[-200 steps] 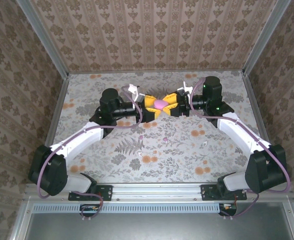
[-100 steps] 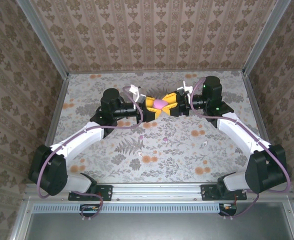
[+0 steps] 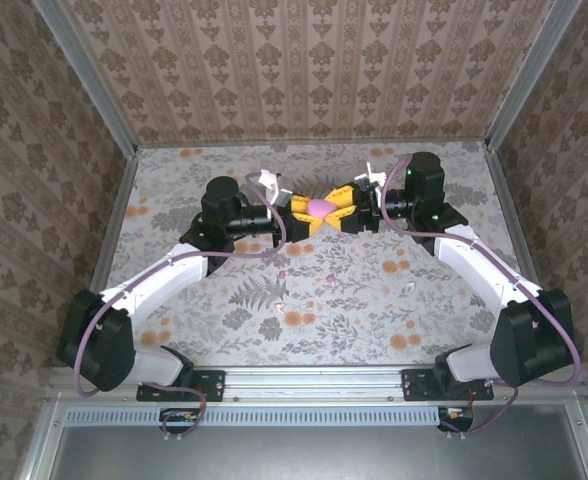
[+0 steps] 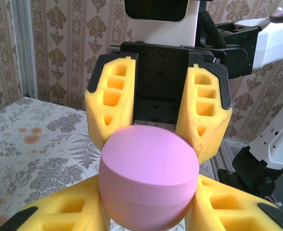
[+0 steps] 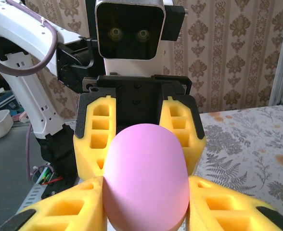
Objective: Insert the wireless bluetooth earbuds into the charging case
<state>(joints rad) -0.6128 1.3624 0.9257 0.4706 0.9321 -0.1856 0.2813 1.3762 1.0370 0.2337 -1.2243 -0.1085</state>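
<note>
My left gripper point(image 3: 307, 214) stands narrower than a second ago and now pinches the pink charging case point(image 4: 148, 168). The right gripper point(image 3: 338, 209) clamps it too, aloft over the table's point(image 3: 224, 300) far middle. I fear opposed squeezes could squirt this smooth case free. Its closed lid faces up, and the long axis seemingly runs gripper to gripper.
</note>
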